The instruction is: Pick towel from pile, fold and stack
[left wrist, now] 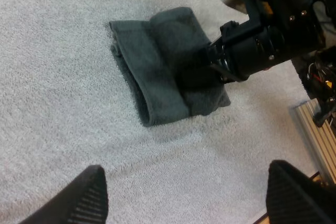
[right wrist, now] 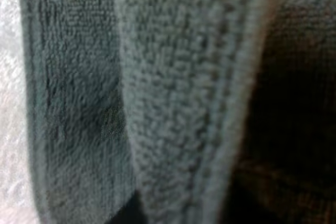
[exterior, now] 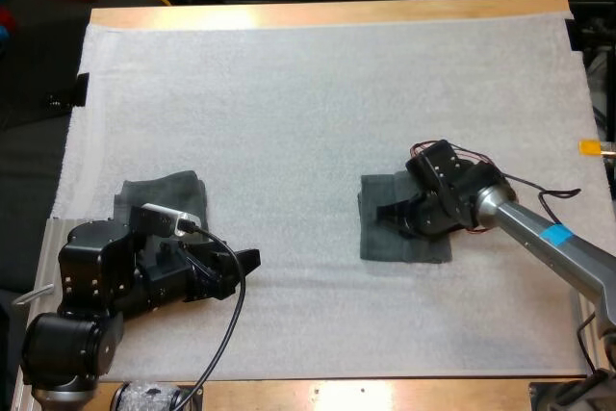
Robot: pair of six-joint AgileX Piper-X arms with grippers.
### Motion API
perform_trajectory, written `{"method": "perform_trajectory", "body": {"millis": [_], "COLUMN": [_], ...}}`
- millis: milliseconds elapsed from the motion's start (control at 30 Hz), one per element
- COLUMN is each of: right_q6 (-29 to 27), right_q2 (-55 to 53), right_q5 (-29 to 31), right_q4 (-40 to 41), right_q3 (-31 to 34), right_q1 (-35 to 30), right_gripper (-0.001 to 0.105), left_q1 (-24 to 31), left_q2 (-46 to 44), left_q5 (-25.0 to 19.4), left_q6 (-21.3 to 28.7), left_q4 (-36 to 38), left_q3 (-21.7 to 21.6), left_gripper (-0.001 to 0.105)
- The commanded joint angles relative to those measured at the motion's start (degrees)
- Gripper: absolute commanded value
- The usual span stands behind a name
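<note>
Coarse matt terry of the folded towel (right wrist: 173, 103); fuzzy white mat (exterior: 289, 93); ribbed black fingers (left wrist: 86, 203) of my left gripper (left wrist: 189, 182).

Folded towel (exterior: 383, 233) on mat (exterior: 289, 93) R of ctr, R pincer (exterior: 397, 211) on it, 2nd towel (exterior: 178, 190) at L, behind L pincer (exterior: 241, 267)

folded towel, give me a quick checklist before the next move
1. Folded towel flat on the mat: ok.
2. Right hand down on that towel: ok.
3. Fold edges lined up: cannot tell, the hand covers one side.
4. Left hand open, clear of both towels: ok.
5. Other towel lying near the left hand for the next pick: ok, by the look of it.
</note>
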Motion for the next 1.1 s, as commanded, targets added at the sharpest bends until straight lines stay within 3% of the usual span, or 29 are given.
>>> {"method": "perform_trajectory", "body": {"millis": [0,133,200,433,700,1067], "right_q6": [0.3,-1.5,-3.2,-3.5,-1.1,-1.3], "right_q2": [-0.1,-0.1,-0.5,-3.9,-4.5,-13.4], "right_q5": [-2.3,-7.3,-9.1,-9.1,-13.2,-9.2], "right_q4": [0.0,-0.4,-0.3,-2.1,-2.4,-1.0], "right_q3": [-0.4,-0.9,-1.8,-4.1,-3.0,-3.0], "right_q1": [0.1,0.1,0.1,0.1,0.1,0.1], "right_gripper": [0.026,0.068,0.074,0.071,0.071,0.071], "left_q1": [0.1,0.1,0.1,0.1,0.1,0.1], "left_q2": [0.0,0.0,0.0,0.0,0.0,0.0], "left_q5": [0.4,0.4,0.4,0.4,0.4,0.4], "left_q6": [-0.3,-0.3,-0.3,-0.3,-0.3,1.4], "left_q4": [-0.4,-0.4,-0.4,-0.4,-0.4,-0.6], "left_q3": [-0.3,-0.3,-0.3,-0.3,-0.3,-0.3], "left_gripper": [0.062,0.062,0.062,0.062,0.062,0.062]}}
